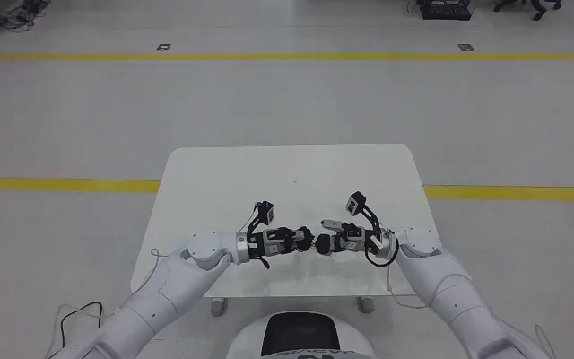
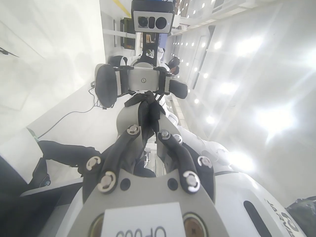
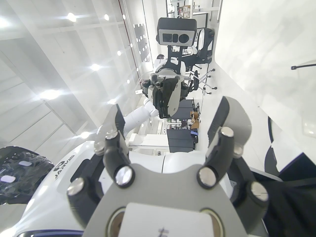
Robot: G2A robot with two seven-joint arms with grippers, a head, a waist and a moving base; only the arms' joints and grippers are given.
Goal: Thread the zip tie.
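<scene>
My two grippers face each other tip to tip just above the front of the white table (image 1: 224, 179). The left gripper (image 1: 300, 240) is shut, and a short black piece of zip tie (image 2: 134, 100) sticks out sideways at its tips. In the left wrist view that gripper (image 2: 148, 99) points straight at the palm of the right gripper (image 2: 142, 85). The right gripper (image 3: 170, 109) stands open, its fingers wide apart and nothing between them, right in front of the left one (image 3: 164, 99). A second black zip tie (image 3: 303, 67) lies flat on the table farther off.
The table carries little else; its far half is bare white surface. A thin black strap (image 2: 8, 52) lies on it away from the grippers. Yellow floor lines (image 1: 81, 185) run past the table on both sides.
</scene>
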